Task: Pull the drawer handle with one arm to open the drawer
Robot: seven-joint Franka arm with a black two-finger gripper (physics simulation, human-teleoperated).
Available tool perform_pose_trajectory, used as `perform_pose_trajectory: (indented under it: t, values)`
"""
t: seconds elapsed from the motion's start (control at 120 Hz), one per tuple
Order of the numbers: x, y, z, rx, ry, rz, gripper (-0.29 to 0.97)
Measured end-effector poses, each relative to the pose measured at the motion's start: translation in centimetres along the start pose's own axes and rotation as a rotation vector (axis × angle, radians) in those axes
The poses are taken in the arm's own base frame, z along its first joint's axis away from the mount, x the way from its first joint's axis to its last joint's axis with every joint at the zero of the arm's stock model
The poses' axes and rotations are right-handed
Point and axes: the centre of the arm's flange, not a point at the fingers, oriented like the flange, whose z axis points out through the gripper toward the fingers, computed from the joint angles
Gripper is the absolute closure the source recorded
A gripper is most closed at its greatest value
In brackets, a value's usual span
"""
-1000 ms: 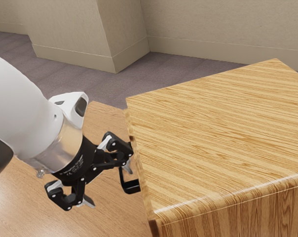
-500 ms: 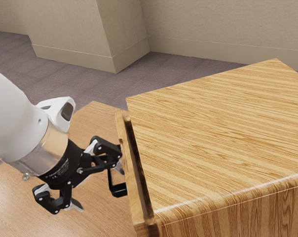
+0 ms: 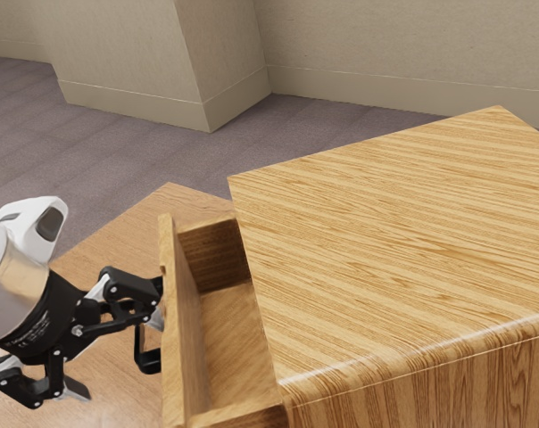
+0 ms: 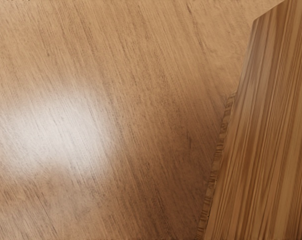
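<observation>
The wooden cabinet point(image 3: 385, 250) has its top drawer point(image 3: 178, 321) drawn out toward the exterior view's left, and the bare inside point(image 3: 234, 343) shows. A black bar handle point(image 3: 146, 349) sits on the drawer front. My gripper point(image 3: 116, 352) is right against that handle, and its fingers stand wide apart. The upper finger point(image 3: 145, 290) reaches in by the handle next to the drawer front. The lower finger point(image 3: 46, 390) is well off the handle. In the wrist view the drawer front point(image 4: 261, 150) rises beside my hand.
The cabinet stands on a wooden table point(image 3: 118, 241), seen close up in the wrist view as the table top point(image 4: 91, 125). A grey carpet floor point(image 3: 100, 134) and beige walls point(image 3: 198, 53) lie behind.
The drawer has slid out of the cabinet, from nearly closed to well open. My hand moved with the handle toward the exterior view's left and a little down.
</observation>
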Motion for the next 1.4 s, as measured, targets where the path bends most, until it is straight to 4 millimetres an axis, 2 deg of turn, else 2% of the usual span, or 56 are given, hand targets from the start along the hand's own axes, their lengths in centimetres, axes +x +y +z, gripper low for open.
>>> perform_pose_trajectory:
  t: [0.3,0.708,0.85,1.108,1.225,1.308,1.367,1.4]
  values:
    - [1.5,-3.7,-1.4,0.008,0.016,-0.031,0.01]
    - [2.2,-8.6,-2.6,0.024,0.024,-0.065,0.01]
    - [2.4,-9.7,-2.9,0.034,0.03,-0.073,0.01]
    - [2.8,-10.5,-3.3,0.075,0.042,-0.106,0.0]
    - [2.9,-10.8,-5.1,0.063,0.051,-0.121,0.0]
    - [2.9,-11.1,-7.3,0.027,0.065,-0.129,0.0]
    - [2.5,-11.4,-10.2,-0.027,0.087,-0.13,0.0]
    - [1.8,-11.8,-12.5,-0.076,0.106,-0.124,0.0]
